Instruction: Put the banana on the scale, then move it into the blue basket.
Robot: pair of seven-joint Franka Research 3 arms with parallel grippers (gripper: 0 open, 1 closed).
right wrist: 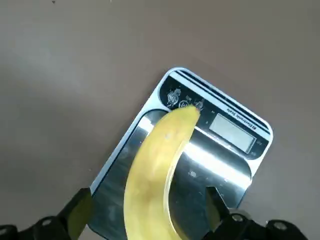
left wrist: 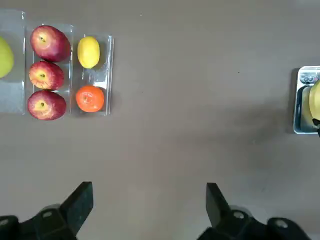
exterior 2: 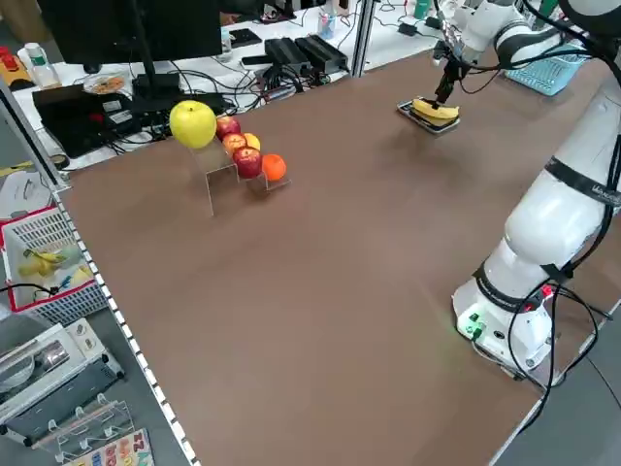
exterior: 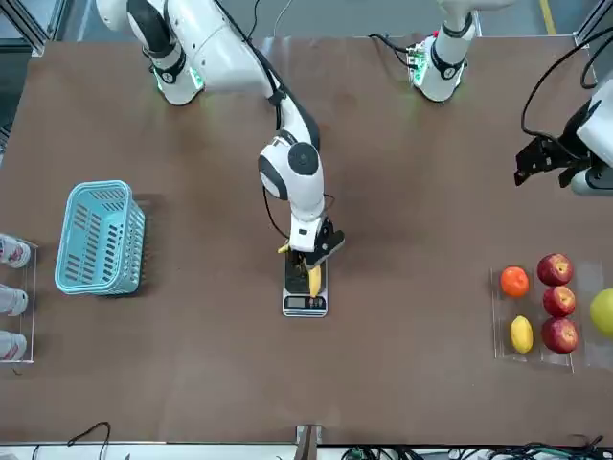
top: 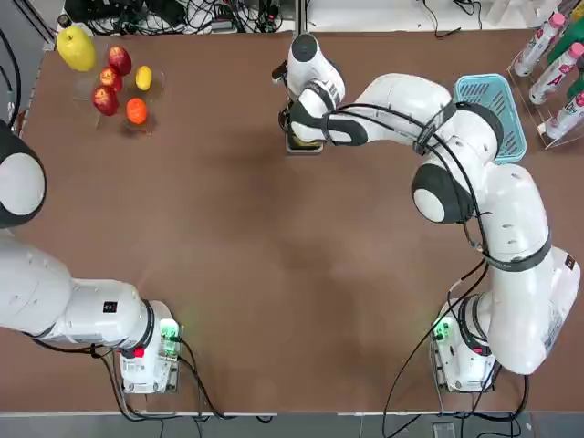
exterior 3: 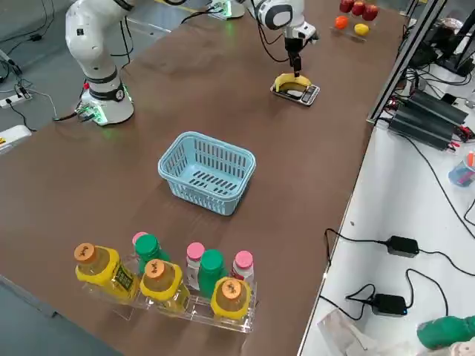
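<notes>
The banana (right wrist: 150,180) lay on the scale (right wrist: 231,111), its tip reaching onto the panel end beside the display, so the weighing half of the task looked to be in hand. The right gripper (right wrist: 150,212) was over the scale with its fingers spread wide, one to either side of the fruit, and nothing gripped between them. The left gripper (left wrist: 150,207) was parked above the worktop (top: 274,274) on the fruit tray's side, its fingers also wide apart and empty. The blue basket (exterior 3: 208,167) stood well apart from the scale, on the right arm's side. The next move called for the right fingers to close evenly across the banana's middle, lift it straight up without dragging the scale, and carry it over the basket's rim.
</notes>
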